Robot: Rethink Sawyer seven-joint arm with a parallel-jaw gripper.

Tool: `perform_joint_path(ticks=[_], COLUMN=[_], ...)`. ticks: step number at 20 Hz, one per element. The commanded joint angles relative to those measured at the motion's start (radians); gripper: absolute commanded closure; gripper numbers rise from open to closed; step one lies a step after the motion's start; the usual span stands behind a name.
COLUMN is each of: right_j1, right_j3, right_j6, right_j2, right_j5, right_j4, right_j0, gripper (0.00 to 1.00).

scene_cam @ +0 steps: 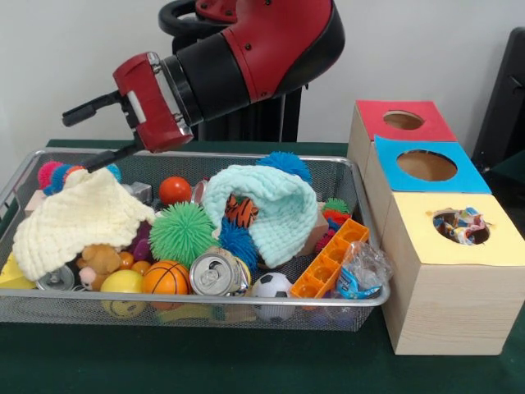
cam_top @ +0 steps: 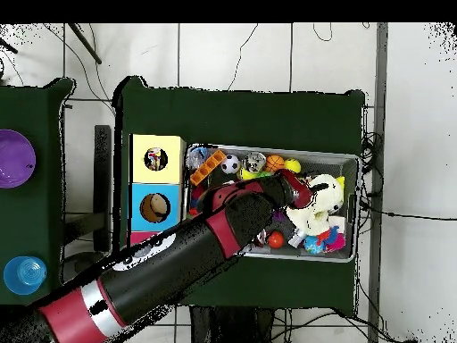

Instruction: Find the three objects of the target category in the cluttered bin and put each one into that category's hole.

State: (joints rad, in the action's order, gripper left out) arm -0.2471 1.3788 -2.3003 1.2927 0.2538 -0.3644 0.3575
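My gripper [scene_cam: 98, 131] hangs at the upper left of the front view, fingers spread wide and empty, above the basket's [scene_cam: 246, 300] left end. The balls lie below and right of it; the orange ball [scene_cam: 175, 190] is nearest, the boxes' holes far right.

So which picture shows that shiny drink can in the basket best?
The front view: the drink can lies on its side against the basket's near wall, top facing the camera. Overhead it is only a small grey spot.
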Motion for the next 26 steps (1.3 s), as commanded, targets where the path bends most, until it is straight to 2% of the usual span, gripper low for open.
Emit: perform_joint_path(ticks=[1, 6, 11, 15, 22, 26], right_j1=[-0.069, -0.065, -0.021, -0.019, -0.008, -0.022], right_j3=[-0.085, -0.105, -0.138, -0.158, -0.214, -0.246], right_j6=[-0.109, -0.075, 0.003, 0.006, 0.063, 0.043], right_j2=[-0.082, -0.127, -0.205, -0.246, -0.312, -0.351], right_j5=[0.197, 0.216, 0.251, 0.223, 0.250, 0.215], right_j4=[0.007, 0.023, 0.054, 0.067, 0.119, 0.132], right_j0=[-0.023, -0.044, -0.082, -0.104, -0.153, -0.181], gripper=[0.00, 0.00, 0.00, 0.00, 0.00, 0.00])
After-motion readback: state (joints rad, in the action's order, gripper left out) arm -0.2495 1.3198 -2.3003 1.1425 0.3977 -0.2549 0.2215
